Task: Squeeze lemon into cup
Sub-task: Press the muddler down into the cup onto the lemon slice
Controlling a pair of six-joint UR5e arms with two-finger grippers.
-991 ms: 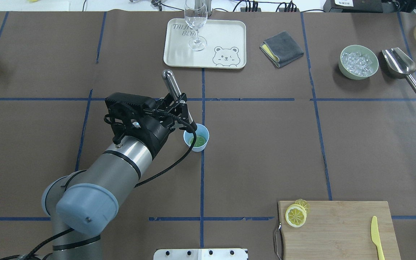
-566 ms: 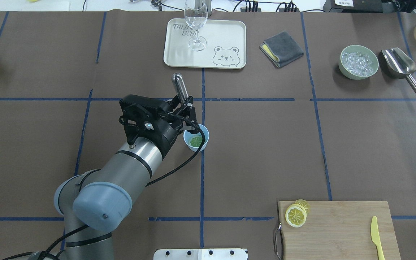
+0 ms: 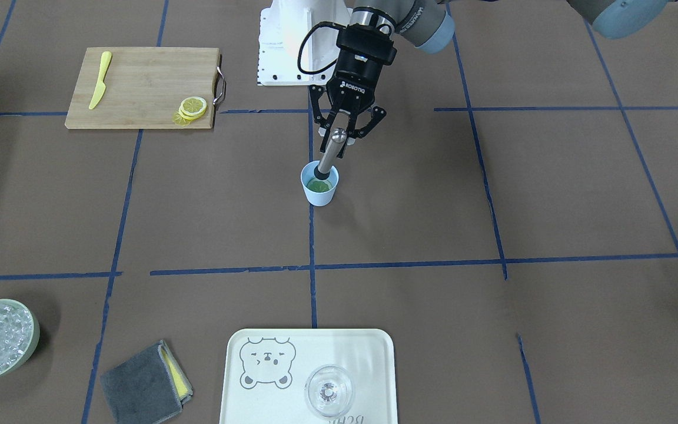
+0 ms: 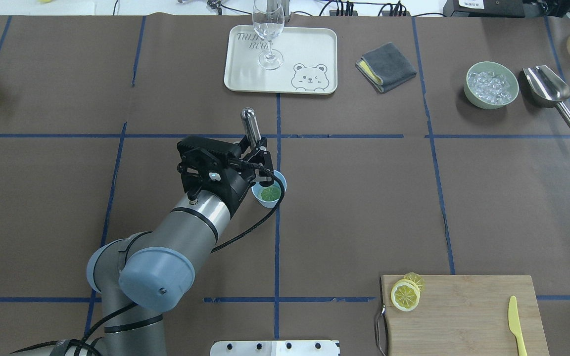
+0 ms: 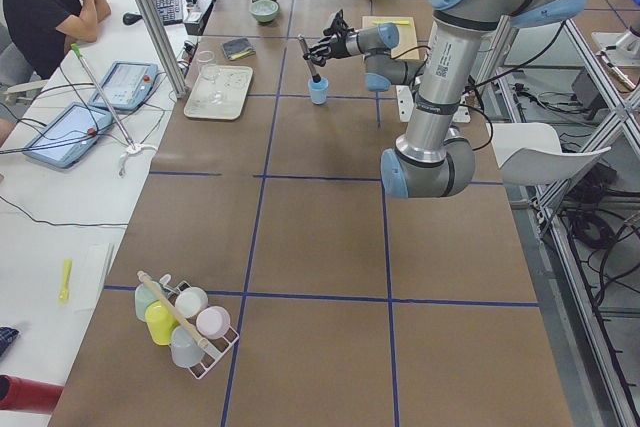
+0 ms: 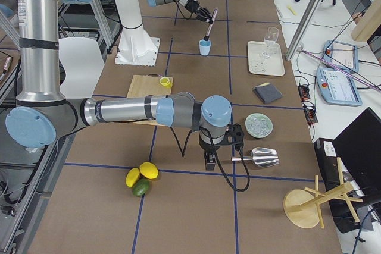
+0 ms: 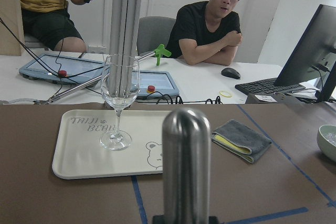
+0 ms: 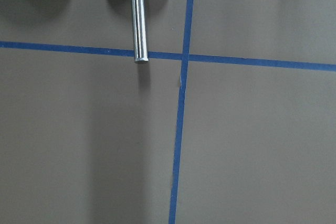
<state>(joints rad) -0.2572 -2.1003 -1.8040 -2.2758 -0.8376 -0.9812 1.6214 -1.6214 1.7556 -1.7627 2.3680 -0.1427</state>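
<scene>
The light-blue cup [image 4: 280, 182] stands mid-table with a green lime slice inside; it also shows in the front view [image 3: 319, 193]. My left gripper [image 4: 259, 154] [image 3: 342, 126] is shut on a steel muddler rod [image 4: 250, 123] [image 3: 328, 156] [image 7: 186, 166]. The rod leans a little, and its lower end is inside the cup. Lemon slices [image 4: 405, 295] [image 3: 193, 108] lie stacked at the corner of the wooden cutting board [image 4: 463, 316]. My right gripper [image 6: 209, 157] shows only in the exterior right view, far from the cup; it is open.
A cream tray [image 4: 309, 49] holds a wine glass [image 4: 268, 34]. A grey cloth [image 4: 386, 66], a green bowl of ice [image 4: 492, 85] and a steel scoop [image 4: 547, 89] [image 8: 137, 19] lie far right. A yellow knife [image 4: 515, 324] is on the board.
My left arm has shifted right toward the cup, carrying the muddler with it. The rod now stands more upright, its top moved right and nearer the cup. The cup has stayed put.
</scene>
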